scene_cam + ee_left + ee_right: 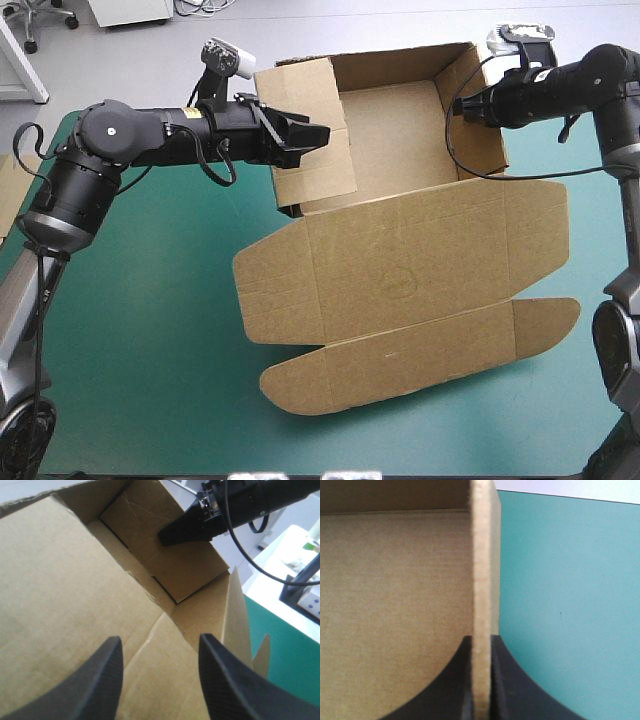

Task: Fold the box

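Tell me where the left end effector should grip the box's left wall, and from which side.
Grip the left wall at its free edge, coming from the table's left, one finger each side. It is a thin sheet leaning in over the tray, so an edge pinch probably suits it, as the right end effector pinches the right wall.

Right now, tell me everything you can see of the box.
The box is one cut sheet of brown board. Its far half stands as an open tray, walls up, the left panel leaning inward. The lid slopes out above the teal-green cover, rounded flaps at its ends. The right gripper is shut on the right wall's edge; the open left gripper is at the left panel, contact unclear.
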### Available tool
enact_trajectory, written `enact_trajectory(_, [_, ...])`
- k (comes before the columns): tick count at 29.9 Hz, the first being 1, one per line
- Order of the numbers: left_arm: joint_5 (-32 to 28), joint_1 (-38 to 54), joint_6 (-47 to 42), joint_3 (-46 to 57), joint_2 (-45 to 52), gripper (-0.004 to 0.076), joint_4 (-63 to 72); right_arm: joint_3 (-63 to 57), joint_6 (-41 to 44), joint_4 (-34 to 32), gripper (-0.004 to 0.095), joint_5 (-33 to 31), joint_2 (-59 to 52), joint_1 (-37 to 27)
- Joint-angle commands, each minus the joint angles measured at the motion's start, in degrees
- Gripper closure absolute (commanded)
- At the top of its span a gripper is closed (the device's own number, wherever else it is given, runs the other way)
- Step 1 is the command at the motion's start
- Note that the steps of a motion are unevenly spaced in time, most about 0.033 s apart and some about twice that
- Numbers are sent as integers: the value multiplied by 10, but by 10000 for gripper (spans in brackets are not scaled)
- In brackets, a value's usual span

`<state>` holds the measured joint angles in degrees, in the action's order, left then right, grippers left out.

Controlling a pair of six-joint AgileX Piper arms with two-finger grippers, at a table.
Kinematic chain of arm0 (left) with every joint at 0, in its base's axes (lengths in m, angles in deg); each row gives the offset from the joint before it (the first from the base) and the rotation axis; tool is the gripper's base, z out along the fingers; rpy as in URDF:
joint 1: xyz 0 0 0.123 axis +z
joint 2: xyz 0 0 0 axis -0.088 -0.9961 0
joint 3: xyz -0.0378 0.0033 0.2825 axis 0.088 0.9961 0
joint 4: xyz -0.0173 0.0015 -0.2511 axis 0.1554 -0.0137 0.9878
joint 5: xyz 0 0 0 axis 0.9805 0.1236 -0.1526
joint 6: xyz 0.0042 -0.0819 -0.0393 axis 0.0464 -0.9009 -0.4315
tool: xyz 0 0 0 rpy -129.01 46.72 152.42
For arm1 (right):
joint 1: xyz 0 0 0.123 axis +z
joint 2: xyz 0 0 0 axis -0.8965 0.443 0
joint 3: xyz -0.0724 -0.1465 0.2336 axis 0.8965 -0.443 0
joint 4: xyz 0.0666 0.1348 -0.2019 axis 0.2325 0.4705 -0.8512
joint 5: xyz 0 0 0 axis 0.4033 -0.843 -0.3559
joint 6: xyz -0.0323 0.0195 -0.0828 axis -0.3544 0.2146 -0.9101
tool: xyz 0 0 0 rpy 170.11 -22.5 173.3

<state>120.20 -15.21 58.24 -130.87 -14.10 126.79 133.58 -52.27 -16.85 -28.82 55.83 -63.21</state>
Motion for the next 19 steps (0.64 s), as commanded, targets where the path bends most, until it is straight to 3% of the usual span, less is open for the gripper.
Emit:
enact_trajectory(1, [-14,-6,-18,-46,34,380,-24,19,9,34,923,28,-30,2])
enact_trajectory(8, [-12,-6,-30,-75,83,410,-116,19,10,26,923,28,-30,2])
enact_trajectory(13, [-22,6,-92,-75,115,410,-230,19,10,23,923,27,-30,2])
enact_trajectory(19, [1,41,-106,-63,119,410,-237,19,10,22,923,26,-30,2])
